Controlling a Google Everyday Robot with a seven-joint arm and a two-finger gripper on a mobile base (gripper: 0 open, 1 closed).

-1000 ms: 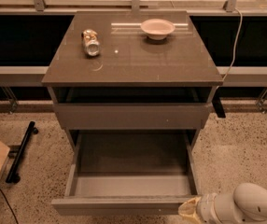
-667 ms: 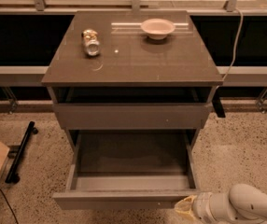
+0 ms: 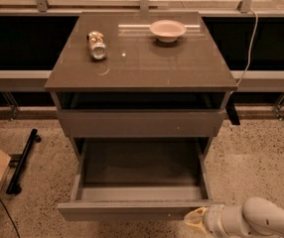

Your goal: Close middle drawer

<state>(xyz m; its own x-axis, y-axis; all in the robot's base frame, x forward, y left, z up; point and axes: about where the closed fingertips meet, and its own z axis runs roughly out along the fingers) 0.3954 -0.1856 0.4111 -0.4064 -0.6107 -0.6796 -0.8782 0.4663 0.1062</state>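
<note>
Camera view looks down on a grey-brown cabinet (image 3: 147, 68) standing on a speckled floor (image 3: 251, 157). The middle drawer (image 3: 132, 211) is pulled far out toward the bottom edge, its lighter grey box showing nothing inside. Above it sits another drawer front (image 3: 139, 123), pushed almost fully in. My gripper (image 3: 197, 221) is low at the bottom right, its yellowish tip just at the right end of the pulled-out front panel, with my white arm (image 3: 268, 222) trailing off to the right. Whether my grip is parted or closed I cannot tell. A can (image 3: 97, 45) lies on its side on the cabinet top, left of a pale bowl (image 3: 168, 29).
</note>
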